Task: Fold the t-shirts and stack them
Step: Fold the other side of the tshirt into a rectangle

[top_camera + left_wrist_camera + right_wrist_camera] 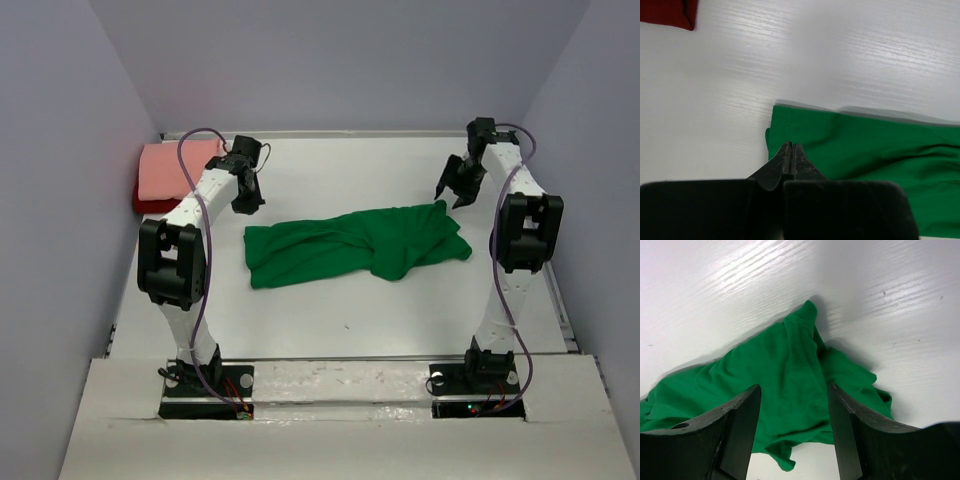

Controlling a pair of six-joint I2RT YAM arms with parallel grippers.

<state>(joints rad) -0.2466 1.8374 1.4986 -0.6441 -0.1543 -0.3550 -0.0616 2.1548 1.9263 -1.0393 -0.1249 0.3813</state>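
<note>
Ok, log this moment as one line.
green t-shirt crumpled, centre | salmon-pink t-shirt on dark red t-shirt, far left | left tool shut, empty | right tool open, empty

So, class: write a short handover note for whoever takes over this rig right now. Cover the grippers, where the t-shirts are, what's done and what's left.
Left gripper: shut, empty, near the left end of the green t-shirt.
Right gripper: open, empty, above its right end.
Green t-shirt: bunched and unfolded, mid-table.
Done: the salmon-pink t-shirt lies folded on the dark red t-shirt in the far-left corner.
Left: fold the green one and stack it on top.
</note>
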